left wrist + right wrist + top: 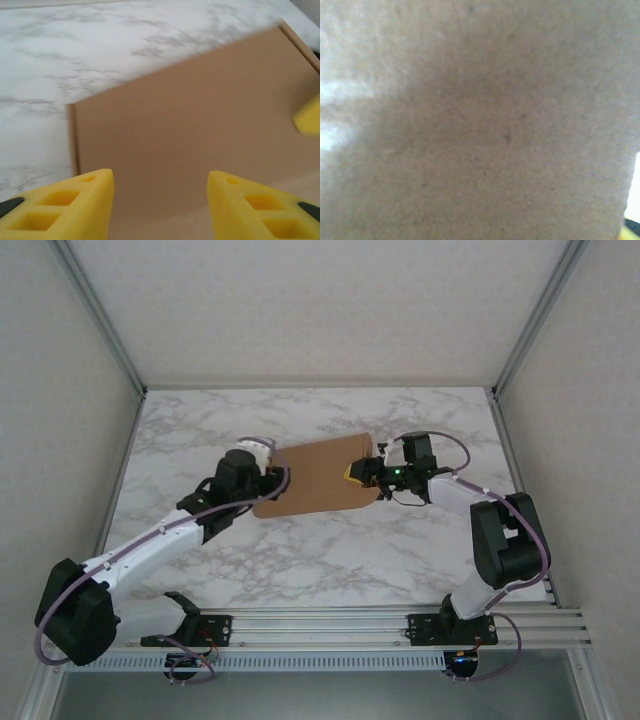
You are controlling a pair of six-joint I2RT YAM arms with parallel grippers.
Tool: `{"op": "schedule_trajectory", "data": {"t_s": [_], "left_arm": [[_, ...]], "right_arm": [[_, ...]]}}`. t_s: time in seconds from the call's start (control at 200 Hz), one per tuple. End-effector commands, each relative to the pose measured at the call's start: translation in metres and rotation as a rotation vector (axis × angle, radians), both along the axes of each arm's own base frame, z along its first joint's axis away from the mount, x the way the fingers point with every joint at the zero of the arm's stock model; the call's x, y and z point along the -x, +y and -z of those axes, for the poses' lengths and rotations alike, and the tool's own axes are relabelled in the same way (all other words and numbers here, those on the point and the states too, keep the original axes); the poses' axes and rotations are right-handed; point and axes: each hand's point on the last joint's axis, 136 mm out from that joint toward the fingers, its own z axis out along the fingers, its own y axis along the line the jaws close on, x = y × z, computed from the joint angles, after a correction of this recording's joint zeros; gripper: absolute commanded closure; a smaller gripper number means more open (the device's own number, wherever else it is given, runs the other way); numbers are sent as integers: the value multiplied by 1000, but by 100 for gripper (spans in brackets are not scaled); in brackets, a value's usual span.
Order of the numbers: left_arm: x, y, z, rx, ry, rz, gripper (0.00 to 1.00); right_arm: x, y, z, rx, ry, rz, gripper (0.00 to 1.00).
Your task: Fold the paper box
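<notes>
The paper box [315, 478] is a flat, plain brown cardboard piece held closed above the marble table, between my two grippers. My left gripper [278, 480] is at the box's left edge. In the left wrist view its yellow fingers [75, 200] stand wide apart, open, with the paper box's brown top [190, 120] spreading ahead of them. My right gripper [360, 473] is at the box's right edge, one yellow finger [308, 119] resting over the top face. Blurred cardboard [480, 130] lies pressed close to the right wrist camera, hiding the jaws there.
The white marble table [200, 430] spreads around the box on all sides. Metal frame posts and plain walls enclose the table at the back and sides. An aluminium rail [330, 625] with the arm bases runs along the near edge.
</notes>
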Motion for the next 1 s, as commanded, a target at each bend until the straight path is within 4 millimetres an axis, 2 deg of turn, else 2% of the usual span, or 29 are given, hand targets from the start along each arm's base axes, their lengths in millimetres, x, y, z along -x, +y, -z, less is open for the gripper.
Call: {"op": "schedule_trajectory", "data": {"t_s": [0.0,0.065,0.14,0.295,0.466,0.656,0.746,0.866,0.921,0.996], "left_arm": [[29,-7,17,-223,-116,219,46],[42,-18,16,-235,-200,332,44],[49,-24,19,-267,-266,406,41],[38,-25,34,-395,-287,427,36],[25,-31,36,-432,-313,425,35],[44,-44,37,-407,-355,526,32],[29,-38,14,-306,-360,377,31],[6,-29,-21,-14,-263,110,32],[-3,-22,-23,135,-169,5,33],[-19,-2,-7,259,-17,-142,35]], "right_arm": [[11,-3,-2,9,19,0,52],[13,-3,-3,6,20,-1,52],[15,-3,-5,-1,23,-1,52],[19,0,-9,-17,26,-7,52],[22,5,-14,-31,25,-16,52],[20,3,-21,-44,9,16,53],[16,-1,-22,-23,-38,52,53],[15,-4,-13,18,-82,114,53],[19,-3,-3,52,-91,116,53],[25,-3,11,95,-104,108,52]]}}
